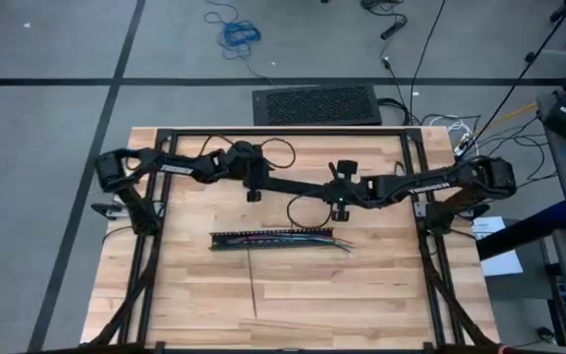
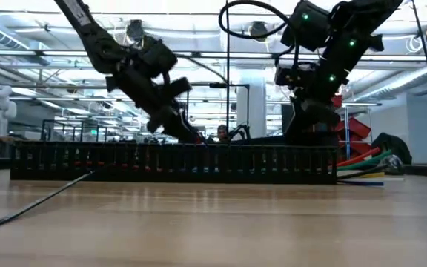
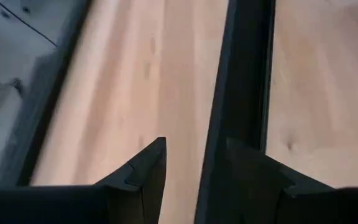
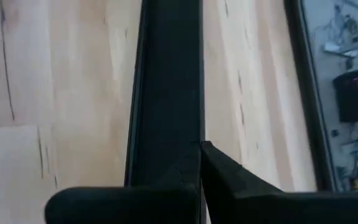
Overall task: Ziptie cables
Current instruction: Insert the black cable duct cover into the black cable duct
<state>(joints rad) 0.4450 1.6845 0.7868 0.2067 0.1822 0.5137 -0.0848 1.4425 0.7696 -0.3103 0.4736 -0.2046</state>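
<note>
**Multicoloured wires parked in the slotted bar**

Thin multicoloured cables [image 1: 334,242] lie along the long black slotted plastic bar [image 1: 263,239] mid wooden desk [image 1: 362,305]. Left gripper [image 1: 254,196] hangs spread apart, right gripper [image 1: 340,209] pressed together, both above the desk behind the bar.

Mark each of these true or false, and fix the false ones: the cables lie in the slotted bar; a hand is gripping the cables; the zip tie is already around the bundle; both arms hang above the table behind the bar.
1. The cables lie along the black slotted bar, their ends sticking out at one end. True.
2. A hand is gripping the cables. False: the left hand and right hand are both off them.
3. The zip tie is around the bundle. False: it lies loose on the table, in front of the bar.
4. Both arms hang above the table behind the bar. True.
</note>
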